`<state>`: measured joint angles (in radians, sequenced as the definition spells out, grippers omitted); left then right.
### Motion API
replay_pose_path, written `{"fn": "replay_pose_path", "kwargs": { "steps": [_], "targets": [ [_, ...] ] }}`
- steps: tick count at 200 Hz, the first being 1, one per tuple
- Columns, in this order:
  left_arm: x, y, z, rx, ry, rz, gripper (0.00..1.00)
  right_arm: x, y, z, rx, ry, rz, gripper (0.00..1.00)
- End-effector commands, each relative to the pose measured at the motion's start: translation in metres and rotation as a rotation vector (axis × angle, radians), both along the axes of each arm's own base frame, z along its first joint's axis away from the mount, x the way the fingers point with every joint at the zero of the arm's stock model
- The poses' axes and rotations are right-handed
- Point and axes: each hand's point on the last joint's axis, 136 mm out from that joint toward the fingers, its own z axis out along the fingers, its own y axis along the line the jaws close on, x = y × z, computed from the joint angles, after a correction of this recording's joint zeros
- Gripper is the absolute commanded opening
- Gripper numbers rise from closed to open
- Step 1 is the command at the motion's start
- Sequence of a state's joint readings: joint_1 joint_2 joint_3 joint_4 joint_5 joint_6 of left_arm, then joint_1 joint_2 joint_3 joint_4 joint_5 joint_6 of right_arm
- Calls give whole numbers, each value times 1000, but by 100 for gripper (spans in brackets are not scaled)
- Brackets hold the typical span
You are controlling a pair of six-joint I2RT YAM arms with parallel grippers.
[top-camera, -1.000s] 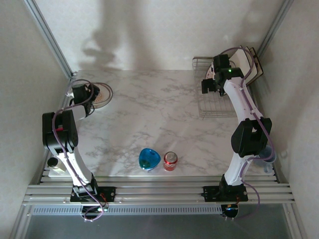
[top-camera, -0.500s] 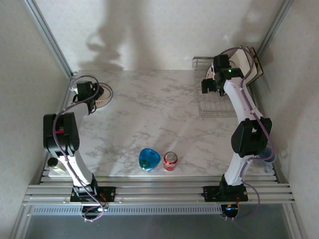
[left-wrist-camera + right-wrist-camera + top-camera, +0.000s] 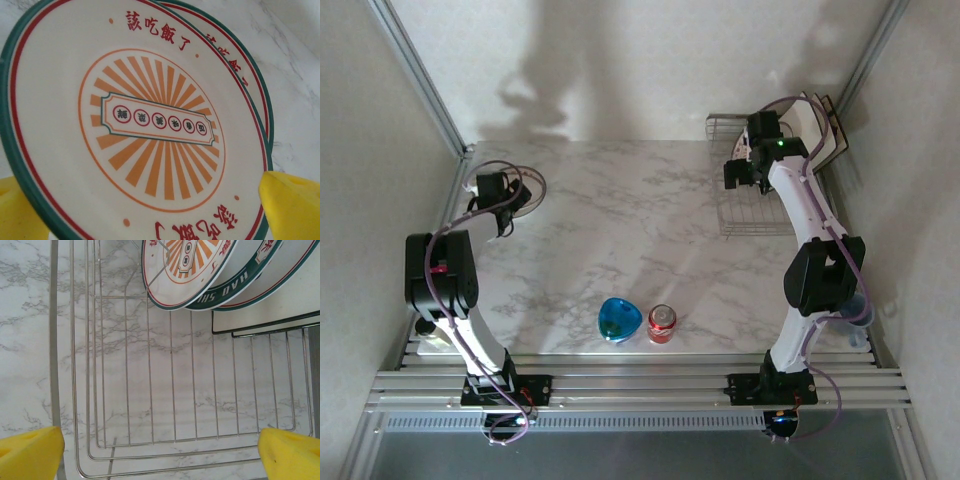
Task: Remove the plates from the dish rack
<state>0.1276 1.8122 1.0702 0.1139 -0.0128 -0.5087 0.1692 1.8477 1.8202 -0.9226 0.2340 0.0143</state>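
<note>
Two round white plates [image 3: 160,120] with orange sunburst, red characters and green rim lie stacked flat at the table's far left [image 3: 528,187]. My left gripper [image 3: 157,210] hovers open just above the top plate, its yellow fingertips [image 3: 292,205] spread to either side; it shows from above too [image 3: 496,192]. At the far right stands the silver wire dish rack [image 3: 75,390], also seen from overhead [image 3: 745,215]. My right gripper [image 3: 160,455] hangs open over its bare near half [image 3: 748,168]. Round plates [image 3: 185,265] and a square cream plate [image 3: 280,310] lean in the rack's far end [image 3: 817,125].
A glossy blue bowl [image 3: 620,320] and a red can [image 3: 662,323] stand near the front middle of the marble table. A small cup [image 3: 857,310] sits by the right arm. Walls with metal posts close in on left, right and back.
My left gripper has shifted slightly toward the near side and right over the stacked plates, covering more of them. The right arm has not moved.
</note>
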Motion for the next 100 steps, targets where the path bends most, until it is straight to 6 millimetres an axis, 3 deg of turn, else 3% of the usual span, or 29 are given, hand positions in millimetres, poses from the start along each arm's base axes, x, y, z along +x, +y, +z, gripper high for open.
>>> {"fn": "replay_pose_path", "kwargs": {
  "steps": [1, 66, 100],
  "targets": [
    [1, 1, 20, 77, 7, -32, 100, -5, 5, 13, 25, -33, 5, 99],
    [-9, -1, -4, 94, 81, -59, 99, -5, 6, 13, 24, -31, 6, 99],
    [-11, 3, -1, 125, 89, -50, 100, -6, 5, 15, 15, -32, 9, 99]
  ]
}}
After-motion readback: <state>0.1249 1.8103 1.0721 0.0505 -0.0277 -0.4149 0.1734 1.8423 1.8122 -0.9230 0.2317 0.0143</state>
